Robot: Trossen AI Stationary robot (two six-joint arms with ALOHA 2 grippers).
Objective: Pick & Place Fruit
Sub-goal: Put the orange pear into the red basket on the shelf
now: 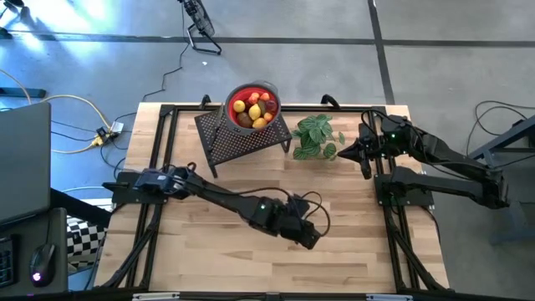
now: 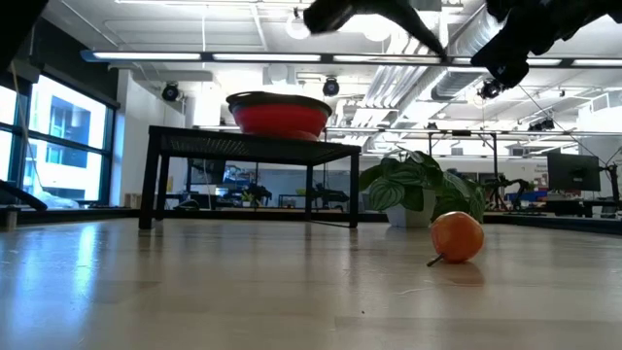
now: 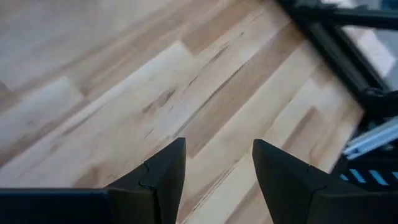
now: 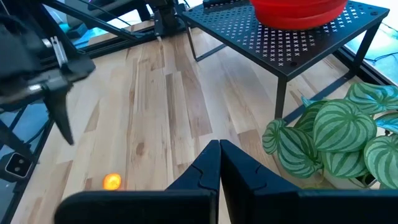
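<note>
The left hand (image 1: 311, 237), half open and empty, hangs over the tabletop (image 1: 209, 251) mid-front. One orange (image 2: 457, 237) lies loose; a nudge could roll it off. The right hand (image 1: 365, 167) waits shut by the plant (image 1: 316, 136).

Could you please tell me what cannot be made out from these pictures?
- Orange fruit: hidden in the high view, likely under the left arm.
- Fruit in the red bowl: too small to count; the rim hides it in the low view.
</note>
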